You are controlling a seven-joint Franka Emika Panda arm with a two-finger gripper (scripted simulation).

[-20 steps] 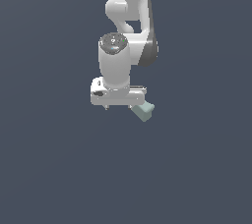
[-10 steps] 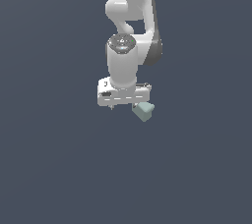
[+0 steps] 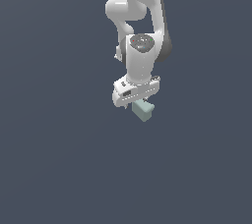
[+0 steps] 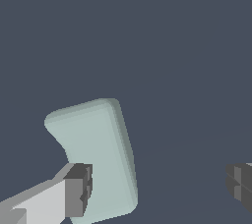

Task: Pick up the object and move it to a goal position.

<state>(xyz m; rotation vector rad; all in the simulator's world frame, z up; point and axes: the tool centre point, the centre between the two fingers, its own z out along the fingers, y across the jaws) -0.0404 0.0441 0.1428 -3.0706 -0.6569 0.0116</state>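
The object [image 3: 143, 110] is a small pale mint-green block with angled faces, showing just under my white gripper [image 3: 136, 98] in the exterior view. In the wrist view the object [image 4: 98, 149] lies beside one dark finger pad [image 4: 78, 191], which overlaps its edge. The other finger pad [image 4: 240, 183] stands far from it. My gripper [image 4: 157, 188] is open wide and the block sits off-centre between the jaws, close to one finger. I cannot tell whether that finger touches it.
A plain dark grey-blue surface [image 3: 59, 159] fills both views. The white arm [image 3: 140, 2] rises above the gripper. No goal marker shows.
The gripper has shifted toward the exterior view's right and turned at the wrist, so it now sits more directly over the object. The object has stayed in place.
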